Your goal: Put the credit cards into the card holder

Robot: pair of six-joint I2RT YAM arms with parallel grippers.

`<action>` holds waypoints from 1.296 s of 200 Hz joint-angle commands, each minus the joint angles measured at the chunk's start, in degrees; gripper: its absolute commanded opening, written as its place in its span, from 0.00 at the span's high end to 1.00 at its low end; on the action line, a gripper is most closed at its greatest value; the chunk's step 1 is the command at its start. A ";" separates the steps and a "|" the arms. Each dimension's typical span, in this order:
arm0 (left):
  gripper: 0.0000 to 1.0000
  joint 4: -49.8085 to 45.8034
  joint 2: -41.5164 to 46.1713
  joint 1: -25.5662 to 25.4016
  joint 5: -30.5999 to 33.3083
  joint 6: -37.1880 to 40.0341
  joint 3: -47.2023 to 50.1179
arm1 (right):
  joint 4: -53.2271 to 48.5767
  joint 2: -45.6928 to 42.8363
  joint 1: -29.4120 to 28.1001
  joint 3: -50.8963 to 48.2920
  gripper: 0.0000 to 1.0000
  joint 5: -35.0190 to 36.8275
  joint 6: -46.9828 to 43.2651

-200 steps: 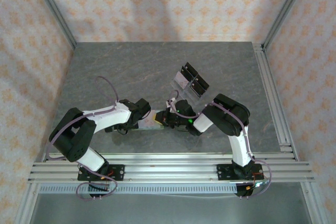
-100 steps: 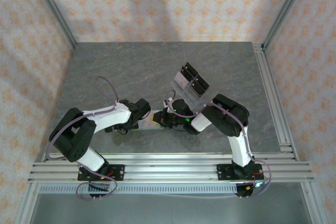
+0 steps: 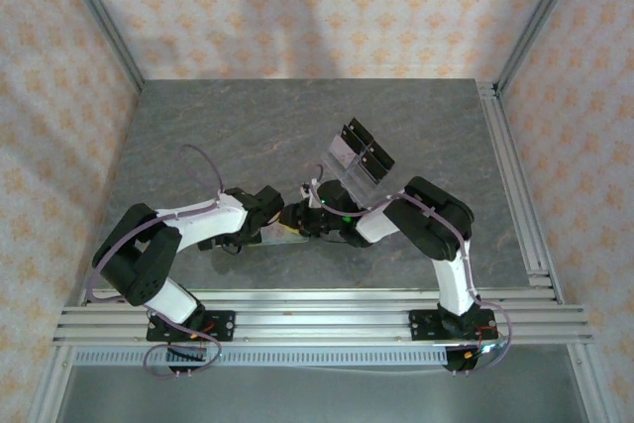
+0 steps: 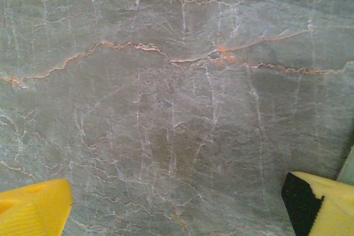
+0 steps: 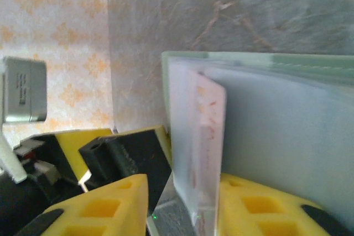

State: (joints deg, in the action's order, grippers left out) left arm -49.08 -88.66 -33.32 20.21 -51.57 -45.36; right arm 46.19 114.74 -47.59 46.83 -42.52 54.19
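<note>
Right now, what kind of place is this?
Probably a small robot test booth: two arms bolted to metal rails, a stone-look table, and patterned walls closing it in.

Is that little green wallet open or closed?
Open: the sage-green folding wallet shows its cloudy plastic sleeves, a pale pinkish card in one.

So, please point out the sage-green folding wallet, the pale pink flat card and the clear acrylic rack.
sage-green folding wallet (image 5: 265, 59), right wrist view, top cover edge.
pale pink flat card (image 5: 207, 136), right wrist view, middle of its face.
clear acrylic rack (image 3: 359, 154), top external view, its middle.
</note>
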 commanded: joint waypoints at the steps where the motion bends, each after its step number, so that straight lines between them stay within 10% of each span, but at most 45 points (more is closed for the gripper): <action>1: 0.00 0.05 0.32 0.16 -0.60 -0.38 -0.70 | -8.57 -1.36 -0.31 -1.88 0.58 1.73 -3.07; 96: 0.00 -3.54 5.77 0.22 0.00 -0.29 -2.89 | -16.43 -6.31 2.67 -5.61 0.56 3.12 -7.67; 214: 0.00 -0.42 3.59 0.14 -0.80 2.28 -3.42 | -59.01 -15.77 5.23 10.58 0.57 10.06 -27.35; 259: 0.00 1.96 1.99 0.19 -1.68 4.49 -3.68 | -68.62 -13.00 3.77 16.76 0.84 16.46 -30.72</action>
State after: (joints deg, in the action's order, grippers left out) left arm -48.82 -85.54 -33.32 18.33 -48.95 -47.57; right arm -13.39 100.97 -42.74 60.82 -31.22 26.87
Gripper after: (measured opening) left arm 0.998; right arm 0.228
